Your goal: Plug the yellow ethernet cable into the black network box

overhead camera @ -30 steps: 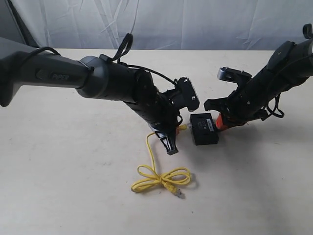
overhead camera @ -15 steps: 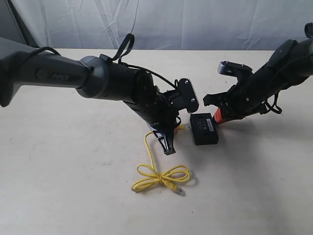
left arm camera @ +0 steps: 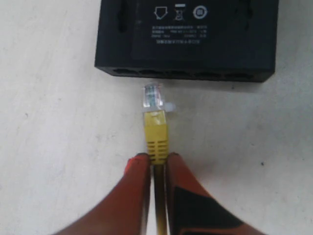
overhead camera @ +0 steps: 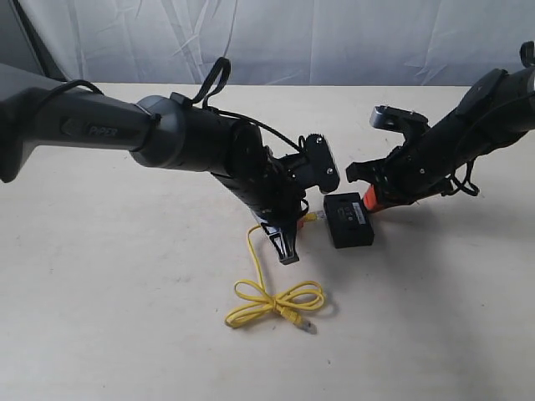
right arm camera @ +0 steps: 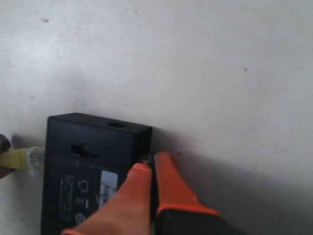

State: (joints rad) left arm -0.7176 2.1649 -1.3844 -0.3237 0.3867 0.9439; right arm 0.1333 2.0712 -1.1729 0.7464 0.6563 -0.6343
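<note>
The black network box (overhead camera: 349, 219) lies flat at mid-table, label side up. My left gripper (overhead camera: 294, 230) is shut on the yellow ethernet cable (overhead camera: 276, 302) just behind its boot. In the left wrist view the left gripper (left arm camera: 154, 157) holds the clear plug (left arm camera: 152, 98) pointing at the port row of the black network box (left arm camera: 186, 39), a short gap away. The cable's knotted loops and other plug rest on the table. My right gripper (overhead camera: 370, 203) is shut, and in the right wrist view the right gripper (right arm camera: 149, 164) has its tips against the far side of the box (right arm camera: 88, 156).
A pale tabletop (overhead camera: 125, 292) spreads all round, with a white curtain (overhead camera: 292, 42) behind it. The left arm's black cabling (overhead camera: 213, 79) loops above its forearm. Beyond the box's port side, the yellow plug (right arm camera: 24, 157) peeks into the right wrist view.
My right gripper has shifted a little up and left along the box's far side. The cable loops slid very slightly. The left gripper has barely moved.
</note>
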